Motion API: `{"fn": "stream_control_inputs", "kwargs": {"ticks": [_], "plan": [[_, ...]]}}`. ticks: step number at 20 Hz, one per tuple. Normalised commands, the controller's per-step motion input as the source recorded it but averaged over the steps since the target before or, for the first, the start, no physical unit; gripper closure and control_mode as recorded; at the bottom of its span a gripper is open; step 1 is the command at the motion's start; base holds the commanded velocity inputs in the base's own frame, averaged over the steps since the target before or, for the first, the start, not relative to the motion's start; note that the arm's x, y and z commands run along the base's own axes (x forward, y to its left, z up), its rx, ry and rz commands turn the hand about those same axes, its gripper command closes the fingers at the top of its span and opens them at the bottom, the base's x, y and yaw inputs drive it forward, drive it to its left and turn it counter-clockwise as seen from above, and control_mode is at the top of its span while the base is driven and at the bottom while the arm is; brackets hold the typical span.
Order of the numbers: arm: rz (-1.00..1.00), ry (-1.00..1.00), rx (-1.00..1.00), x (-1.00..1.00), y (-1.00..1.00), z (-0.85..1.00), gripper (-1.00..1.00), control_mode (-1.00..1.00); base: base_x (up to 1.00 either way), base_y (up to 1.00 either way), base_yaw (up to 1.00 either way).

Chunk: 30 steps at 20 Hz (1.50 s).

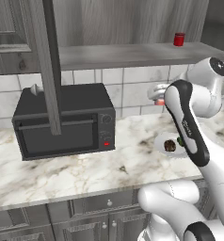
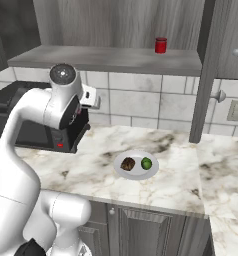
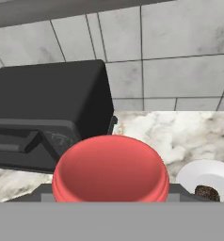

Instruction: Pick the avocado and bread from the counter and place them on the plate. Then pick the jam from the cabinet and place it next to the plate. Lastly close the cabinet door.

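Small light lettering runs down the arm's point(image 1: 187, 127) black band, too small to read. The oven's point(image 1: 62, 122) panel has a dial and a red button, with no legible marks.

The jam point(image 3: 111, 172) sits in the gripper point(image 1: 157, 95), held above the counter point(image 1: 85, 174) just right of the oven and in front of the tiled wall. The hand view shows it as a smooth light red round body with a rounded rim, close to the lens. The left base view shows only a bit of its pink side, under the white gripper. The jaws are clamped on it, one at each side.

The plate point(image 2: 118, 167) lies on the counter, near and to the right of the oven. The bread point(image 2: 128, 163), dark brown and speckled, is on its left half. The glossy green avocado point(image 2: 146, 163) is on its right half, just beside the bread.

A darker red jar point(image 2: 161, 45) stands at the right of the cabinet's shelf point(image 2: 106, 60). The door point(image 2: 206, 70) stands open.
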Motion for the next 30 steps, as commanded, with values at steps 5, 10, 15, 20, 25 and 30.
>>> {"fn": "stream_control_inputs", "kwargs": {"ticks": [5,10,15,20,25,30], "plan": [[-0.05,0.10,0.00,-0.09,-0.09,-0.46,1.00,-1.00,0.00,0.00,0.00],[-0.09,0.02,-0.01,0.01,-0.11,-0.47,1.00,-1.00,0.00,0.00,0.00],[-0.15,0.01,-0.01,0.09,-0.07,-0.42,1.00,-1.00,0.00,0.00,0.00],[-0.17,0.01,0.00,0.10,-0.02,-0.39,1.00,-1.00,0.00,0.00,0.00],[-0.11,0.00,0.00,0.16,0.00,-0.33,1.00,-1.00,0.00,0.00,0.00],[-0.09,0.04,0.00,0.16,0.00,-0.37,1.00,-1.00,0.00,0.00,0.00]]}}
